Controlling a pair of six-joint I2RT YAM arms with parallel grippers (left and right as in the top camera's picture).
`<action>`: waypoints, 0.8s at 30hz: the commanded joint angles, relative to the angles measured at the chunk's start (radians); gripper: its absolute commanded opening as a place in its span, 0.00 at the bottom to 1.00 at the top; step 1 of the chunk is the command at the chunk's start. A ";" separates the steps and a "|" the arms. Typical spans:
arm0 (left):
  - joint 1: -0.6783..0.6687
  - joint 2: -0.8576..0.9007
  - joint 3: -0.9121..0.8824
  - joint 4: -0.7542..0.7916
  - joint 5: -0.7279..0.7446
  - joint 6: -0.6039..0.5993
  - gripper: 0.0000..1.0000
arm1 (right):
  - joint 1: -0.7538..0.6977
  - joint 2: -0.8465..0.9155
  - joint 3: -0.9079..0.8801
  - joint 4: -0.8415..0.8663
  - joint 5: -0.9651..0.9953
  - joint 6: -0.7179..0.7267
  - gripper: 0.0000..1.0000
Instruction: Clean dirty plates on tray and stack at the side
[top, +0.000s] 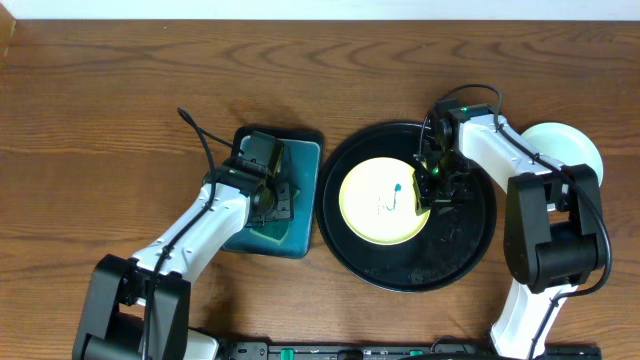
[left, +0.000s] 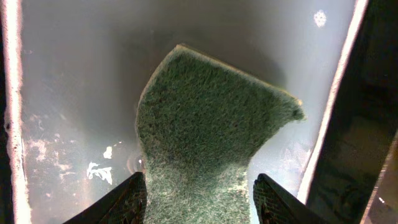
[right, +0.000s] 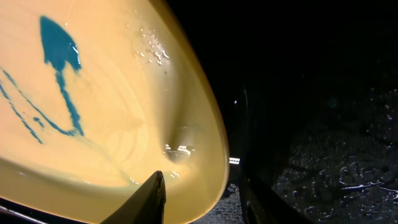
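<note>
The pale yellow plate (top: 378, 200) with teal scribble marks lies on the black tray (top: 470, 250). My right gripper (top: 432, 186) is at the plate's right rim, one finger over the inside and one outside, part open. Two pale mint-white plates (top: 570, 148) sit stacked on the wood at the far right, partly hidden by the right arm. My left gripper (top: 268, 195) is down in the teal tray, part open at the green sponge (left: 205, 137), which sits in between the fingers.
The rectangular teal tray (top: 300, 165) lies just left of the black tray, almost touching it. Water drops cover the black tray's floor (right: 336, 168). Bare wood tabletop (top: 120, 120) stretches to the left and along the back.
</note>
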 joint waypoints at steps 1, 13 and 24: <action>0.002 0.012 -0.013 0.007 -0.008 -0.002 0.57 | 0.009 0.010 -0.005 0.000 -0.001 0.013 0.37; -0.003 0.066 -0.015 0.021 -0.001 -0.002 0.57 | 0.009 0.010 -0.005 0.000 -0.001 0.013 0.37; -0.007 0.079 -0.019 0.035 -0.002 -0.002 0.41 | 0.009 0.010 -0.005 0.000 -0.001 0.012 0.37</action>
